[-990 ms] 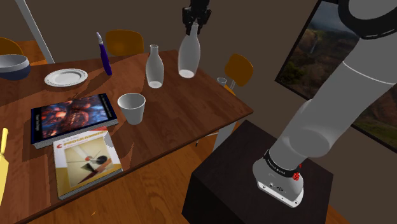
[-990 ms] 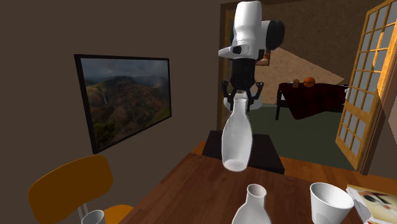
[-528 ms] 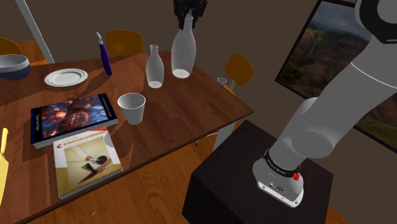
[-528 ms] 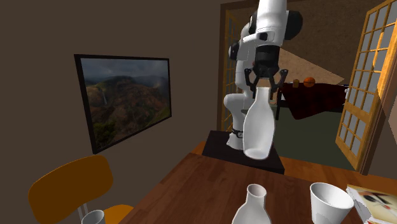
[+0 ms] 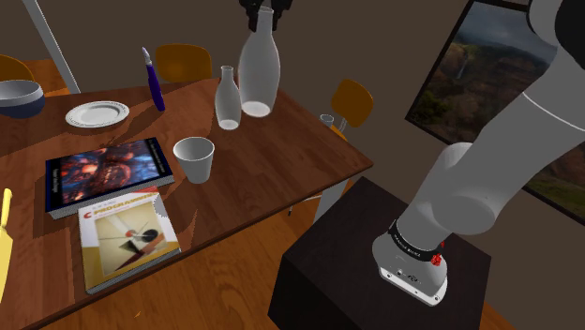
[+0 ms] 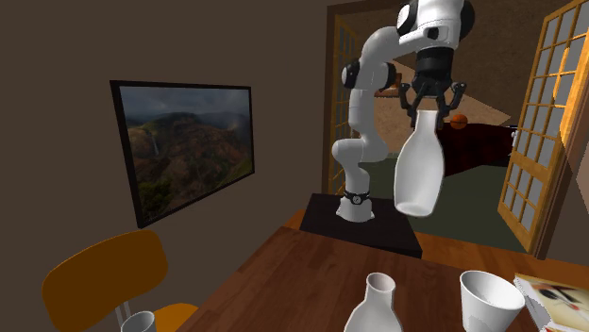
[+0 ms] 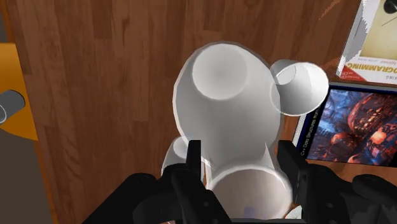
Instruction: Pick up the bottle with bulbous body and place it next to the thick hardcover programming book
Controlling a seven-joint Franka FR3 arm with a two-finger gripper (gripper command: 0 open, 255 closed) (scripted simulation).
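High above the table (image 5: 281, 159), well clear of it, white bottle (image 5: 259, 70) tight in gripper (image 6: 429, 106)

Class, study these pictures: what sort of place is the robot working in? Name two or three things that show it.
Probably a home dining room: a wooden table with orange chairs at it, a plate and cup laid on it, and a framed landscape picture on the wall.
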